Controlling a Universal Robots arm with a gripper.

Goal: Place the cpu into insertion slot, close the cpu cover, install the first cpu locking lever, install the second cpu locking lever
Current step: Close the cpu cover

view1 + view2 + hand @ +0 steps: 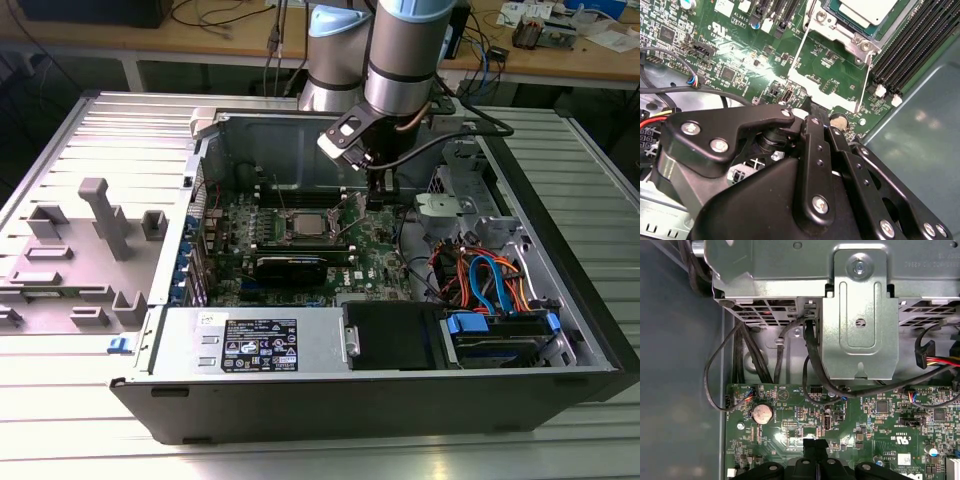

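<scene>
The cpu (pixel 305 222) lies with its silver top up in the insertion slot (pixel 303 236) on the green board inside the open case. In the second wrist view the cpu (pixel 867 9) shows uncovered, with the cpu cover (pixel 847 36) open. Two thin wire locking levers (pixel 796 55) (pixel 866 82) stick out from the socket, unlatched. My gripper (pixel 379 198) hangs just to the exterior view's right of the socket, close above the board. Its black fingertips (pixel 811 446) are pressed together with nothing between them; the gripper (pixel 812 109) sits near the levers' free ends.
A long black card (pixel 290 268) lies in front of the socket, with black memory slots (pixel 910 55) beside it. A metal drive bracket (pixel 860 315) and cables (pixel 485 275) crowd the case's right side. A coin battery (pixel 761 414) sits on the board. A grey fixture tray (pixel 80 250) lies outside the case.
</scene>
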